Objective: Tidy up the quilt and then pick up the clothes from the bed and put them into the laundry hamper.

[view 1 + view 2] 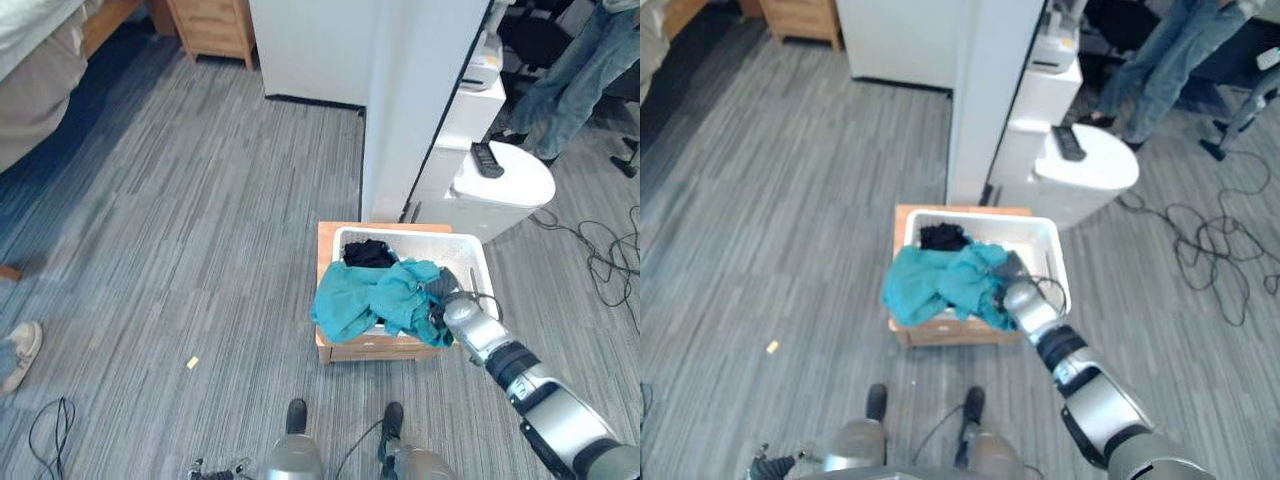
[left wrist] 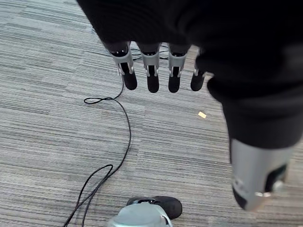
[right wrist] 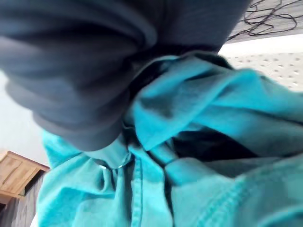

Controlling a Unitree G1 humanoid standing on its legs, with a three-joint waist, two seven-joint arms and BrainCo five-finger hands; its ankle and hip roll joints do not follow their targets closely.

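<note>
Right hand (image 1: 447,296) is down at the white plastic laundry hamper (image 1: 470,247), which sits on a low wooden stand (image 1: 330,236) on the grey striped carpet floor (image 1: 200,220). The teal cotton garment (image 1: 375,298) is bunched across the hamper's near side, and a small part of it spills over the front-left rim and hangs down past the stand. A black piece of clothing (image 1: 369,252) lies deeper inside, toward the back.

The right hand is buried against the teal cloth at the hamper's near right edge. In its wrist view the dark cover and folds of teal fabric (image 3: 199,123) crowd everything, so I cannot tell whether its fingers are pinching the cloth or have let go.

Left hand (image 2: 156,56) hangs idle over the carpet, fingers (image 2: 150,78) straight and relaxed, holding nothing.

The step looks like the drop-off, and the thing to get right is that overhang. In my judgement, releasing here would leave the garment mostly inside, with only a small edge at the front rim. Better to carry the bundle further toward the back wall, over the black piece, before opening, or push the hanging flap inward. Lift straight up when leaving, so no fold snags on the fingers and drags back out.

A person in jeans (image 1: 570,70) stands well apart, at the far right.
</note>
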